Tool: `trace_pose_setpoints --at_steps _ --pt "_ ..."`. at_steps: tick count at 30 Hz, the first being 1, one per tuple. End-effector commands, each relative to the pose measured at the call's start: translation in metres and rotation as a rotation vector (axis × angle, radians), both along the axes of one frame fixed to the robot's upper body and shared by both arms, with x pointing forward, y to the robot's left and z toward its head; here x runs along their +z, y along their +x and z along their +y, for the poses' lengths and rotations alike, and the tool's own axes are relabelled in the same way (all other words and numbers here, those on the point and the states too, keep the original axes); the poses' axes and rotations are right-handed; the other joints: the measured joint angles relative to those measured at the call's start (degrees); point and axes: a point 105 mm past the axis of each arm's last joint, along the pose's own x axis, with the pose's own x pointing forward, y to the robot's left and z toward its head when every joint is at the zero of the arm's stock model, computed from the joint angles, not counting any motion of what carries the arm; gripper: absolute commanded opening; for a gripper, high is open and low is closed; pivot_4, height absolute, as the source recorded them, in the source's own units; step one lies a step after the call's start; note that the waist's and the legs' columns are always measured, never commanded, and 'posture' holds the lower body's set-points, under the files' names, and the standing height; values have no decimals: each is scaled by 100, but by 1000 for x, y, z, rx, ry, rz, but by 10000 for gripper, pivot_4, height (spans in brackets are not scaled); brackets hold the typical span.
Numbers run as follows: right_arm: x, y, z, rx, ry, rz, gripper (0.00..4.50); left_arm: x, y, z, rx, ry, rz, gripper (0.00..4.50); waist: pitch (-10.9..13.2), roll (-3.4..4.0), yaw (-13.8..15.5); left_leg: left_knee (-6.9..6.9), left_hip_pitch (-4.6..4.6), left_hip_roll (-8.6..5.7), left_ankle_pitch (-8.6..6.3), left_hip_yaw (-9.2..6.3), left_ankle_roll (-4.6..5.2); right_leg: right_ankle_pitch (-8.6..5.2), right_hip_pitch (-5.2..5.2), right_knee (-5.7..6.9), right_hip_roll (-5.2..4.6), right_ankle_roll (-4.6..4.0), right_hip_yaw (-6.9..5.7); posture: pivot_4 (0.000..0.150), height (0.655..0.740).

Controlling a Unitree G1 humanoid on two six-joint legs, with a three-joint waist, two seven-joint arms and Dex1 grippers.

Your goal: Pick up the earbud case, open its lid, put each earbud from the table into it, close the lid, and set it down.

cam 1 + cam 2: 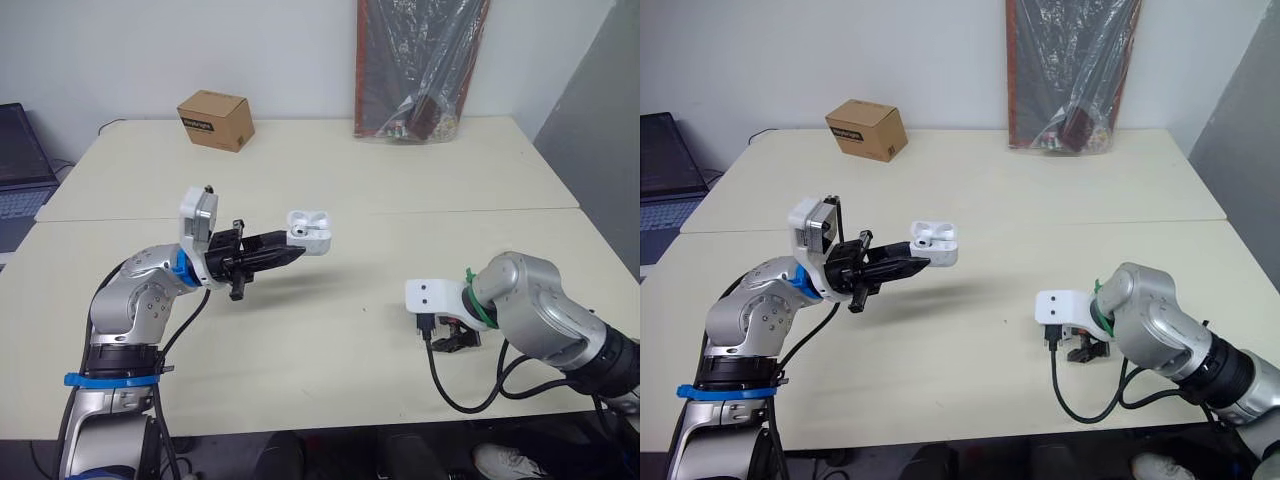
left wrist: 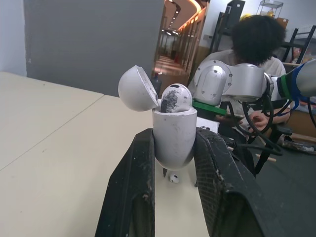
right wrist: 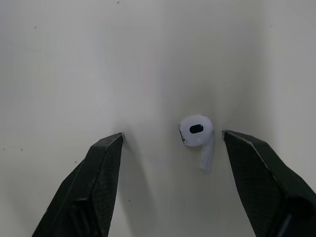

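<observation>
One earbud case, two earbuds, two grippers, one cardboard box, one laptop, and one dark plastic-wrapped bundle.

The left gripper holds the case in the air over the table, at about 9 o'clock from the table's middle. Its two black fingers pinch the case's body from either side. The lid is swung open.

From the head views the case reads as a white shape with its lid up. The left wrist view adds what is inside: one earbud seated in the case, its rounded head standing above the rim. The same view also takes in a person seated beyond the table's edge.

The right gripper is low over the table at about 4 o'clock. In the head views its wrist housing covers the spot beneath it. The right wrist view looks straight down there: the fingers are spread wide, and the second earbud lies on the bare tabletop between them, touching neither.

The box sits at 11 o'clock, the bundle leans on the wall at 1 o'clock, and the laptop is off the table at 9 o'clock.
</observation>
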Motion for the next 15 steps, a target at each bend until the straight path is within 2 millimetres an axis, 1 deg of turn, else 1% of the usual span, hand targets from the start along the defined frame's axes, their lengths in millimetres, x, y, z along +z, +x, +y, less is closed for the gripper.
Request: trace_pose_setpoints --at_steps 1,9,12,13,15 --pt "4 6 -1 -23 -32 -49 33435 12 -1 -2 -8 -15 -59 8186 0 0 -1 -1 0 0 0 0 0 0 -1 0 0 0 1 1500 7400" --pt "4 11 2 -10 -75 -63 33435 9 -3 -3 1 -18 -60 8186 0 0 -4 0 0 0 0 0 0 0 0 0 -1 1 0 1500 7400" --pt "5 12 3 -8 -83 -64 27877 9 -3 -2 5 -17 -59 8186 0 0 -4 0 0 0 0 0 0 0 0 0 -1 1 0 1500 7400" --pt "5 12 4 -8 -83 -62 24665 9 -3 -2 6 -17 -59 8186 0 0 -5 0 0 0 0 0 0 0 0 0 -1 1 0 1500 7400" --pt "5 13 5 -9 -86 -60 24665 9 -3 -2 8 -16 -59 8186 0 0 -5 1 0 0 0 0 0 1 0 0 -1 1 0 1500 7400"
